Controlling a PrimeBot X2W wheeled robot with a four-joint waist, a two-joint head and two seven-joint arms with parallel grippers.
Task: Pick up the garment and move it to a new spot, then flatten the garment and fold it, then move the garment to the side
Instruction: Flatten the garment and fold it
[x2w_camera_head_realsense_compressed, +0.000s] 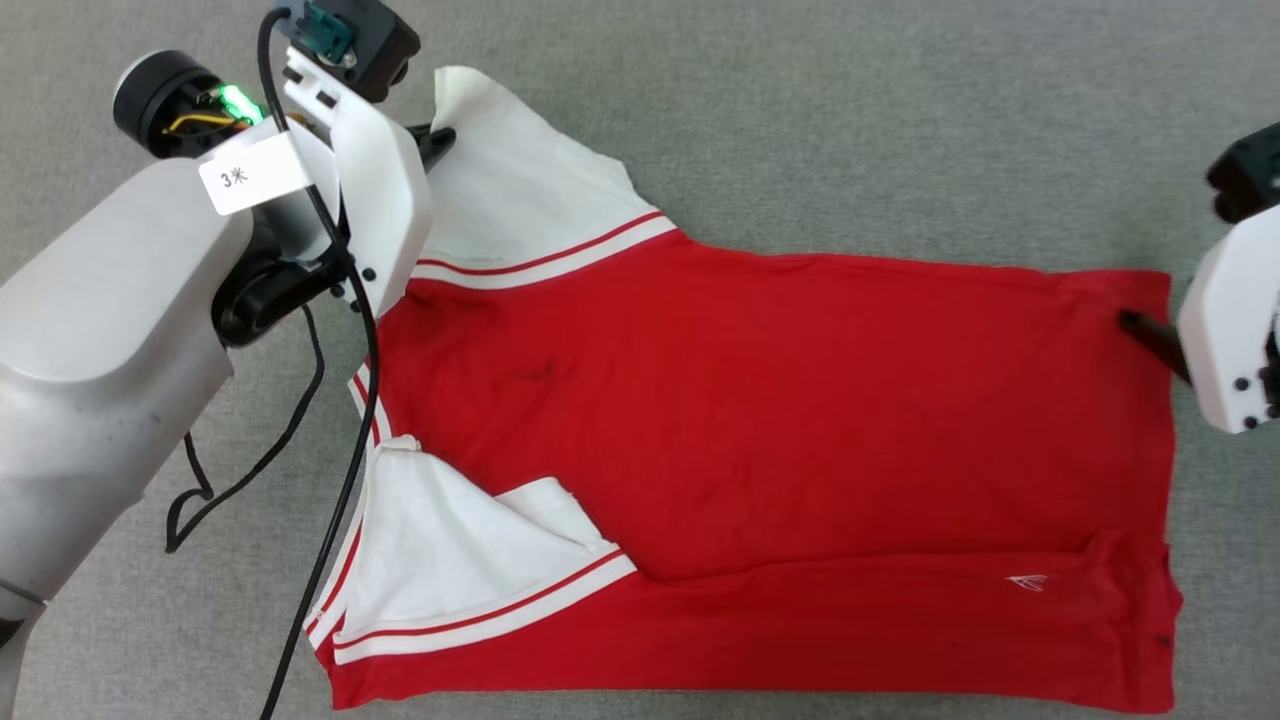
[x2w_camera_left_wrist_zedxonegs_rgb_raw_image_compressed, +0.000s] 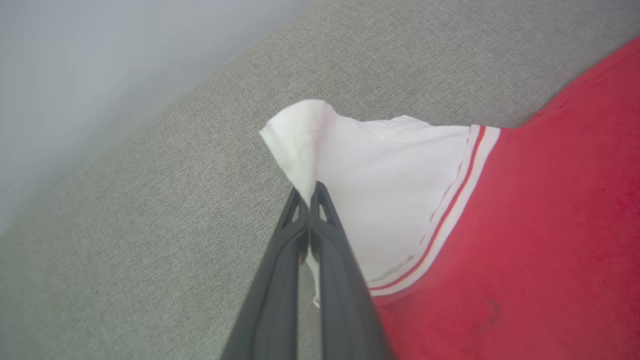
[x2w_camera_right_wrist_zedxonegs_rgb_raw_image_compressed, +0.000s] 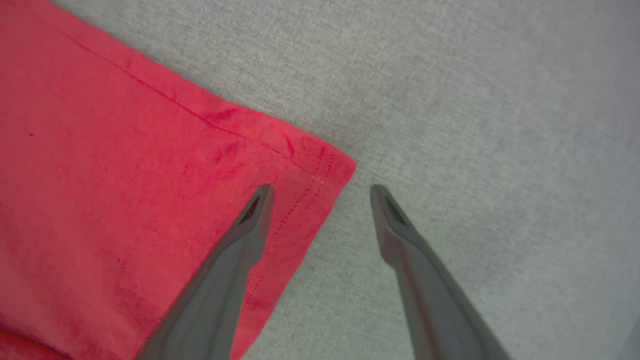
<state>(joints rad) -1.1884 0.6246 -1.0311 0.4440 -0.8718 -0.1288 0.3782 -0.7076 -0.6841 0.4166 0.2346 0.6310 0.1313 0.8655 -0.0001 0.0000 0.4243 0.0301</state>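
Observation:
The garment (x2w_camera_head_realsense_compressed: 760, 420), a red T-shirt with white sleeves and striped trim, lies spread on the grey surface with its collar end to the left and hem to the right. My left gripper (x2w_camera_left_wrist_zedxonegs_rgb_raw_image_compressed: 310, 192) is shut on the edge of the far white sleeve (x2w_camera_left_wrist_zedxonegs_rgb_raw_image_compressed: 370, 185), pinching a fold of the cloth; in the head view it sits at the top left (x2w_camera_head_realsense_compressed: 440, 140). My right gripper (x2w_camera_right_wrist_zedxonegs_rgb_raw_image_compressed: 322, 189) stands open over the far hem corner (x2w_camera_right_wrist_zedxonegs_rgb_raw_image_compressed: 320, 175), one finger over the red cloth and the other over bare surface. The near sleeve (x2w_camera_head_realsense_compressed: 450, 560) lies crumpled on the shirt.
Grey fabric-covered surface (x2w_camera_head_realsense_compressed: 900, 130) runs all around the shirt. My left arm's black cable (x2w_camera_head_realsense_compressed: 340, 500) hangs across the collar end. A pale wall or edge (x2w_camera_left_wrist_zedxonegs_rgb_raw_image_compressed: 75, 75) shows beyond the surface in the left wrist view.

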